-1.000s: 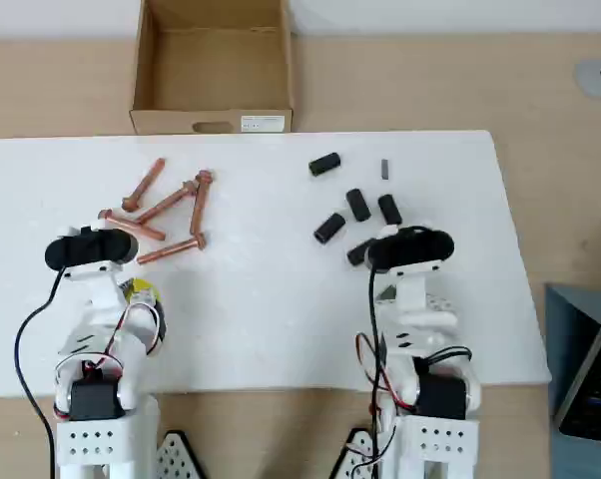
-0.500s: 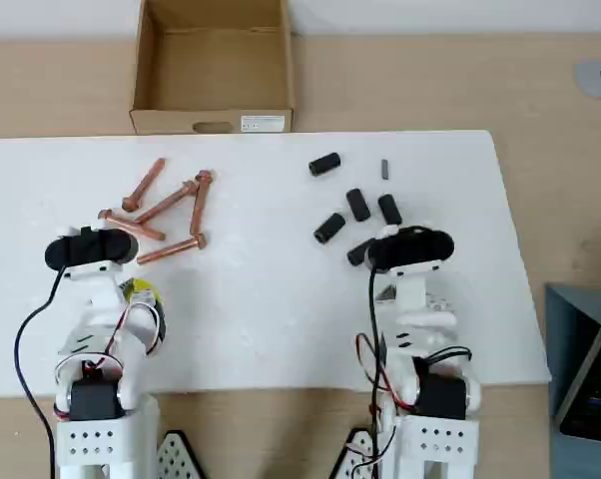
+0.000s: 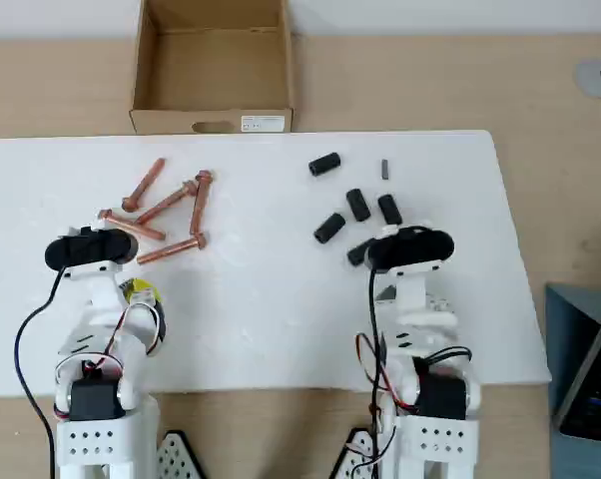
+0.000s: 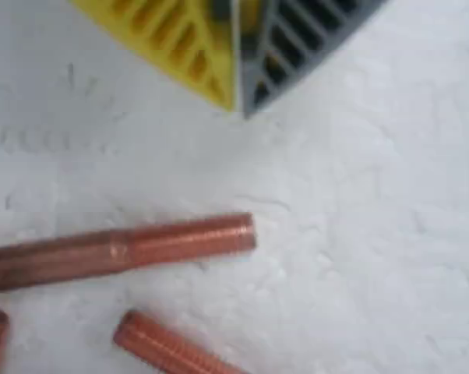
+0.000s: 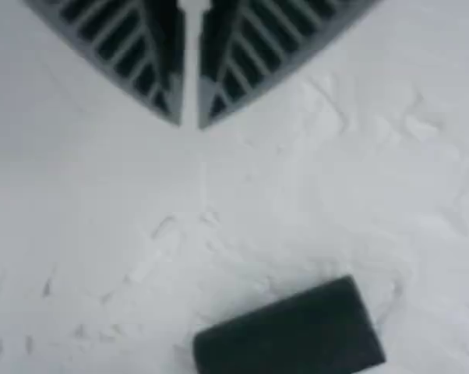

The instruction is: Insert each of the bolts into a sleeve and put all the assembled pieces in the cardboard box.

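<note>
Five copper bolts (image 3: 168,203) lie in a loose, crossing heap on the left half of the white mat (image 3: 261,299), nearer its far edge than its near one. Five black sleeves (image 3: 357,205) are scattered on the right half, apart from one another and well apart from the bolts. One sleeve (image 3: 324,165) lies closest to the far edge, with a small grey pin (image 3: 385,170) near it. The cardboard box (image 3: 213,122) stands open on the bare table (image 3: 430,85), just beyond the mat's far edge toward its left side, with nothing in it. The left arm (image 3: 91,249) sits over the mat at the near side of the bolt heap. In its wrist view the left fingers (image 4: 180,47), one yellow and one grey, are pressed together at the tips and hold nothing, and one bolt (image 4: 118,249) lies on the mat a little off those tips, not touching them. The right arm (image 3: 410,249) sits at the near side of the sleeves. The right fingers (image 5: 118,47), both grey, are closed to a thin slit and grip nothing. One sleeve (image 5: 289,331) lies on the mat near them, untouched.
</note>
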